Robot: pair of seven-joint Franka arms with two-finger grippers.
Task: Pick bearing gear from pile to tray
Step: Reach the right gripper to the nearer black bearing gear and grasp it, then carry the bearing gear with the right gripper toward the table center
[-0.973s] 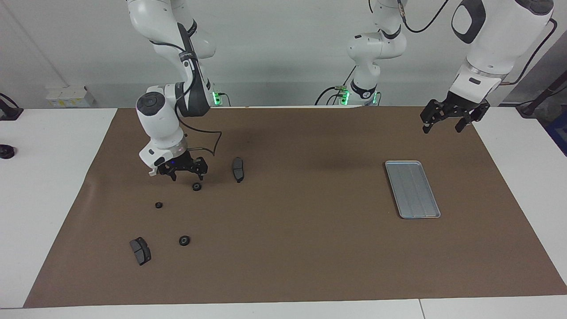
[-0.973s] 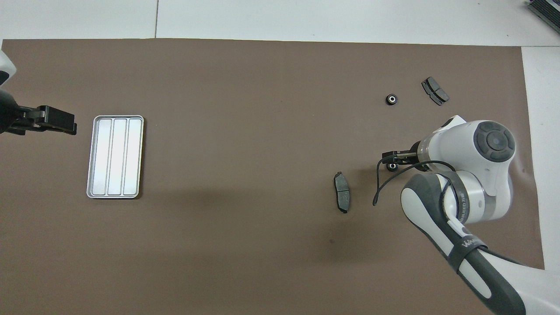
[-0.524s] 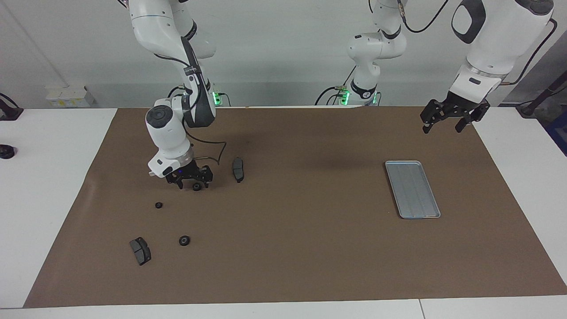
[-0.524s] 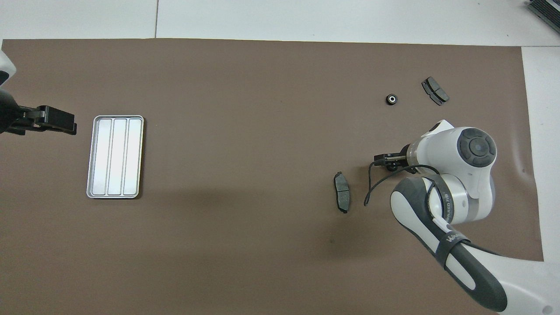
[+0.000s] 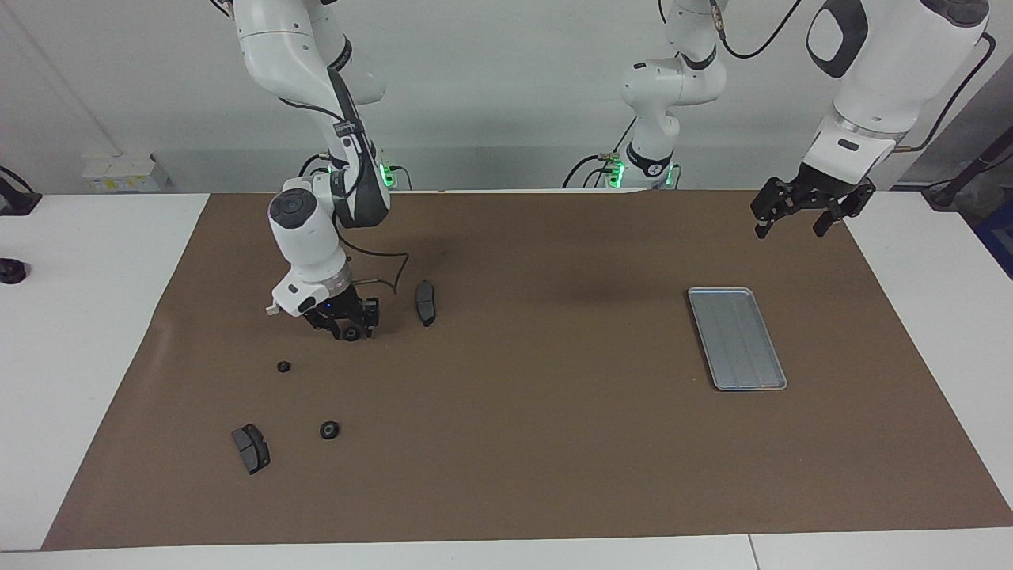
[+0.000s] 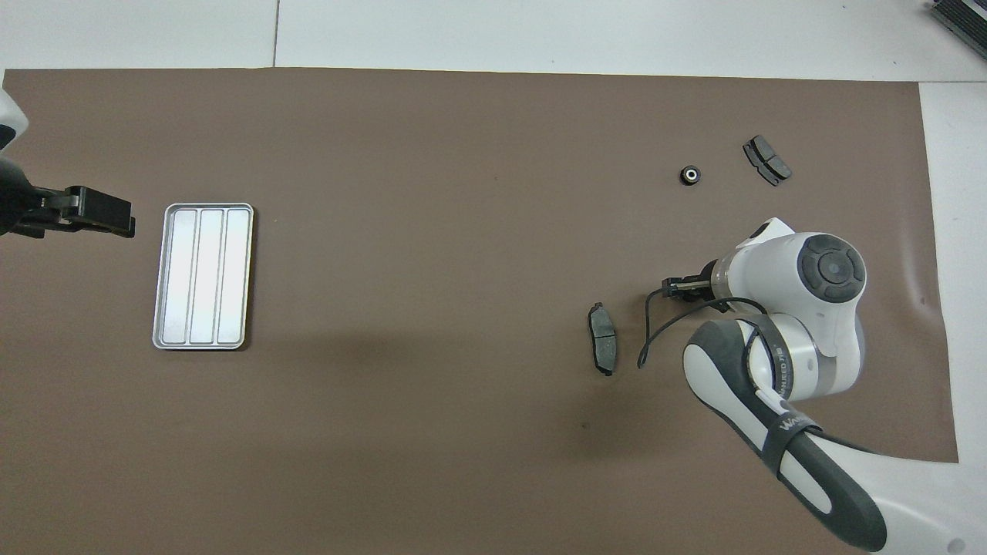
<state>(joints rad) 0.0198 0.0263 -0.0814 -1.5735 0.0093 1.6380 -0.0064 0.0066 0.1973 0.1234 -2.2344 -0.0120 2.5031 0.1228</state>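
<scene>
Overhead view: tray (image 6: 203,276) bare inside

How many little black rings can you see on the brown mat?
3. One ring sits between the right gripper's fingers. One lies farther from the robots, and one farther still, beside a brake pad. Others may be hidden.

A brown mat (image 5: 506,475) covered most of a white table (image 5: 79,356), whose bare top showed at both ends and along the edge farthest from the robots. At the right arm's end, a small white box (image 5: 119,172) sat against the wall, and a small round black object (image 5: 11,271) lay on the bare top, farther from the robots than the box.
</scene>
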